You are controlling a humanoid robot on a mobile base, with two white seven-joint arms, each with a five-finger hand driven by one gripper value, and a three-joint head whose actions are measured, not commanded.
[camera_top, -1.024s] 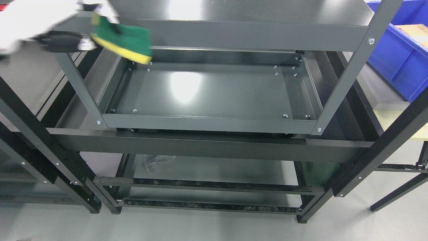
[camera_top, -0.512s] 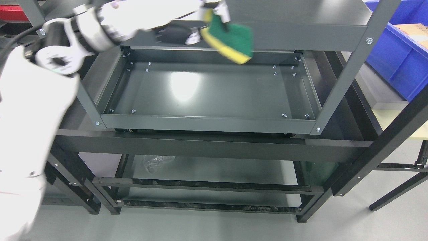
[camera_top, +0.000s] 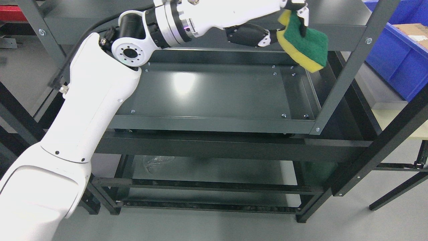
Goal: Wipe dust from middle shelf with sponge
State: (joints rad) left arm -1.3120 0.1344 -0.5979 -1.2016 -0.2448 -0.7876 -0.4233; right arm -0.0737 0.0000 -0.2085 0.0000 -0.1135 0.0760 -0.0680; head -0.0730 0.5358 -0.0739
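Observation:
A green and yellow sponge (camera_top: 306,45) hangs tilted in front of the top shelf's front rail, above the right end of the middle shelf. My left hand (camera_top: 287,20) is shut on its upper edge; the white left arm (camera_top: 100,97) reaches in from the lower left and crosses the whole rack. The middle shelf (camera_top: 214,93) is a dark grey metal tray with raised rims, bare and glossy, with a light reflection near its back left. The sponge does not touch the tray. My right arm does not show.
The top shelf (camera_top: 334,16) overhangs the tray's back. Grey uprights (camera_top: 341,83) stand at the right front corner. A black outer rack frame (camera_top: 384,140) surrounds the cart. Blue bins (camera_top: 398,63) sit at the right. A crumpled clear plastic bag (camera_top: 153,162) lies on the lower shelf.
My left arm has swept from the top left corner across to the right, carrying the sponge from the tray's left end to above its right end. The arm now fills the lower left.

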